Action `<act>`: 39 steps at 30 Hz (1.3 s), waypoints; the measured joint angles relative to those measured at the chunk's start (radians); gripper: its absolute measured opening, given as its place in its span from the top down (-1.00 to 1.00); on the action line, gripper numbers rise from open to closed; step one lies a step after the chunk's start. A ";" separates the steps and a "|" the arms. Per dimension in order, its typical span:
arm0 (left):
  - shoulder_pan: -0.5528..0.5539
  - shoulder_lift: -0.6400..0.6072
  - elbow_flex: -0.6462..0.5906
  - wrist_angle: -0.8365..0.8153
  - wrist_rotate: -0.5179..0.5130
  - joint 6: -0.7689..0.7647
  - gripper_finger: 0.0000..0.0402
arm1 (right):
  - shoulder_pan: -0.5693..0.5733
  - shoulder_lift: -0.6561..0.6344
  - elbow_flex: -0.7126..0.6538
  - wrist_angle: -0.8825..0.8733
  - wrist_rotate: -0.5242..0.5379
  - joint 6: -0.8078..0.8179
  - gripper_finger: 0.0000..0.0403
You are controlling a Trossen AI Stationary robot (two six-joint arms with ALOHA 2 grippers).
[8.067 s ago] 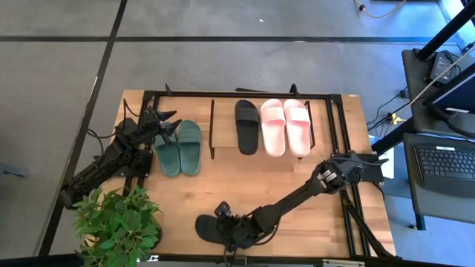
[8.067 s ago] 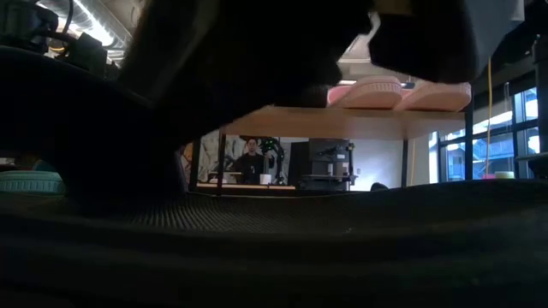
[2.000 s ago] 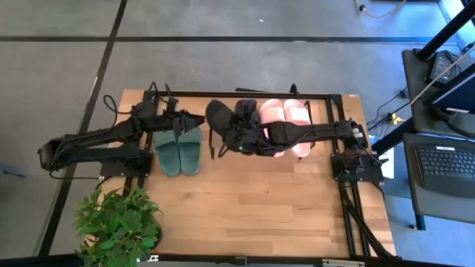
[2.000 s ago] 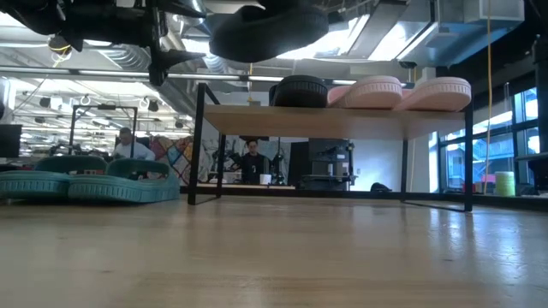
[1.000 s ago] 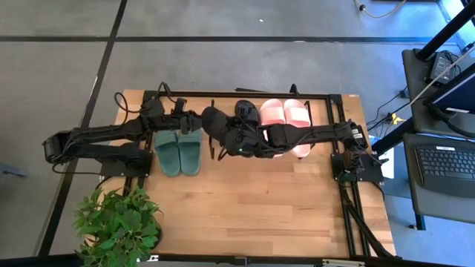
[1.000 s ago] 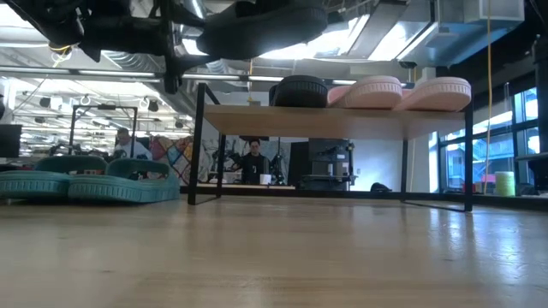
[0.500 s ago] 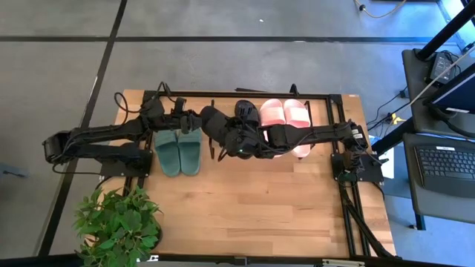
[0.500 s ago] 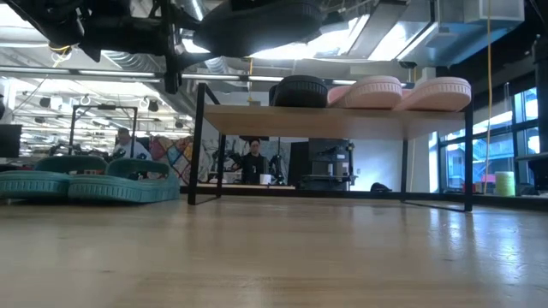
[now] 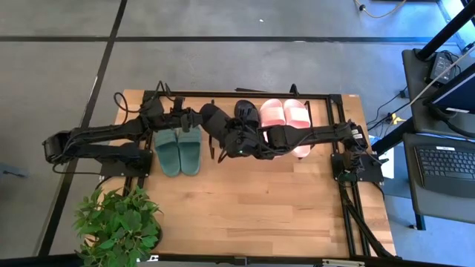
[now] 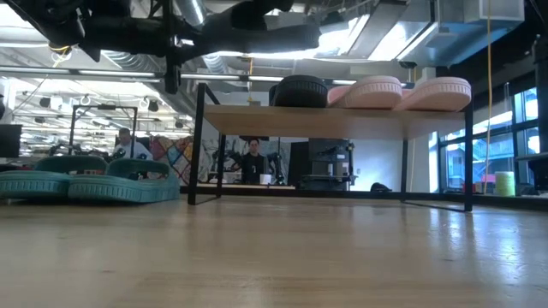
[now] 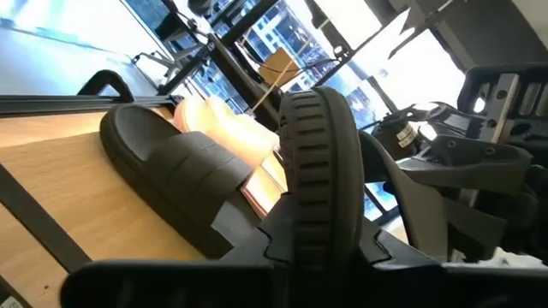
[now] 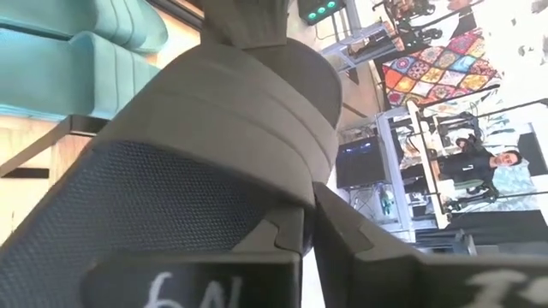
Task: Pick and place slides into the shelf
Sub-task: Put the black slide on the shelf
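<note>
— Hanging where, the black slide (image 9: 211, 119)?

— Hanging in the air over the shelf (image 9: 245, 94), between the green pair (image 9: 178, 148) lying low on the left and the second black slide (image 9: 246, 110) sitting up on the shelf beside the pink pair (image 9: 286, 115). Not touching the table (image 9: 260, 200) anywhere.

— Being held by what?

— Being pinched by the right hand (image 9: 236, 139), clamped tight around the strap end. Also being nipped at the far edge by the left hand (image 9: 187, 119), reaching in from the other side and closing narrow on the ribbed sole, turned on its edge.

— Handling how, judging by looks?

— Probably weighing little and bending easily: foam, thick sole, wide soft strap. Likely sagging or twisting if gripped by one tip only. Ribbed underside probably giving good grip; smooth top probably slipping more.

— Taking hold where, then?

— Gripping across the sole's edge near the middle, or under the strap. Avoiding squeezing the strap alone, being the floppiest part.
</note>
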 joint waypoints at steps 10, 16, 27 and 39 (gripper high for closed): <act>-0.002 0.002 0.137 -0.152 0.089 0.023 0.85 | 0.054 -0.045 0.049 -0.117 0.040 0.029 0.90; 0.002 0.011 0.296 -0.350 0.139 0.092 0.85 | 0.101 -0.150 0.054 -0.249 -0.007 0.110 0.76; 0.088 0.154 0.588 -0.805 0.295 0.159 0.85 | 0.104 -0.225 0.052 -0.542 -0.113 0.332 0.73; 0.163 0.379 0.870 -1.016 0.478 0.269 0.85 | 0.109 -0.221 0.043 -0.755 -0.122 0.449 0.73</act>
